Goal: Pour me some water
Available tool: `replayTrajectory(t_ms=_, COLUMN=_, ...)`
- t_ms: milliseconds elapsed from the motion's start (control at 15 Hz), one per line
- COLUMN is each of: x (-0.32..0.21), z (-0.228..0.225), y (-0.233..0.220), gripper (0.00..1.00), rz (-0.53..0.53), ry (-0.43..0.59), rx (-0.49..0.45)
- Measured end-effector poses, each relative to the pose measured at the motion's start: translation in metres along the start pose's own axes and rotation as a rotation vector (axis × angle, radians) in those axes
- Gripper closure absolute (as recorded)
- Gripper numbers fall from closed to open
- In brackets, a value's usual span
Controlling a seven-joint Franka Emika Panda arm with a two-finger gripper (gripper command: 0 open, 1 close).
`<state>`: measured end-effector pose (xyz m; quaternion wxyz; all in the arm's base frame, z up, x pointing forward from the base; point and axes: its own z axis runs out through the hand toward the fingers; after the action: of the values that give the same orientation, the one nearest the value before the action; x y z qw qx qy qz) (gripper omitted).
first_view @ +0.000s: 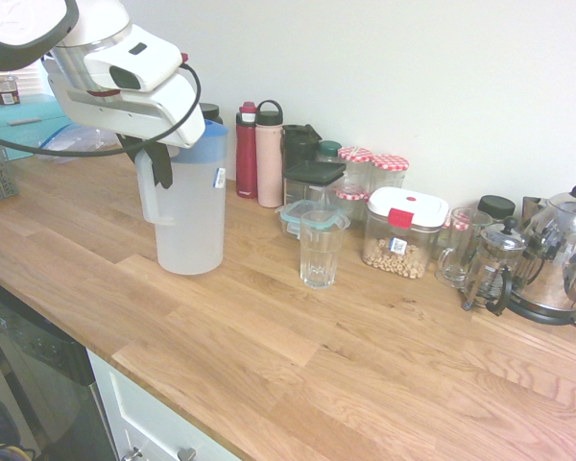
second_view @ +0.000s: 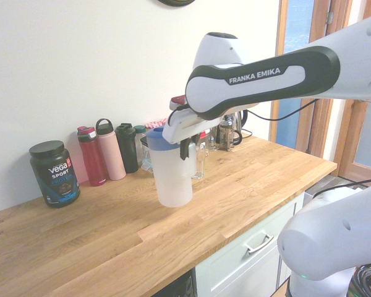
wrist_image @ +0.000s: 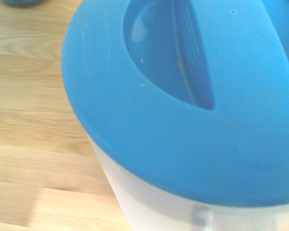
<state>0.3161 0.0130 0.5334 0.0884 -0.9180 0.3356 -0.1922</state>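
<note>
My gripper is clenched on the handle of the frosted white plastic jug with a blue lid, which I hold upright. The clear ribbed drinking glass stands well apart, on the jug's side away from that handle.

Bright daylight, soft shadows, wrist view perhaps blurred

"FRANKA EMIKA" on arm; "Vega Sport" tub

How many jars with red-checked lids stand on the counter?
3, all clustered by the wall behind the clear storage box: one at the back next the dark containers, one beside it, and one lower in front. More may be hidden behind them.
</note>
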Motion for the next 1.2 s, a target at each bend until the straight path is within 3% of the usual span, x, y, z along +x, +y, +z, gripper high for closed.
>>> replayTrajectory(t_ms=533, x=0.024, z=-0.033, y=0.106, gripper=1.0, rz=0.068, ry=-0.038, rx=-0.044)
replayTrajectory(t_ms=867, x=0.039, z=-0.035, y=0.147, gripper=1.0, rz=0.032, ry=-0.026, rx=-0.114)
replayTrajectory(t_ms=1200, x=0.085, z=-0.03, y=0.181, gripper=1.0, rz=-0.038, ry=-0.085, rx=-0.072)
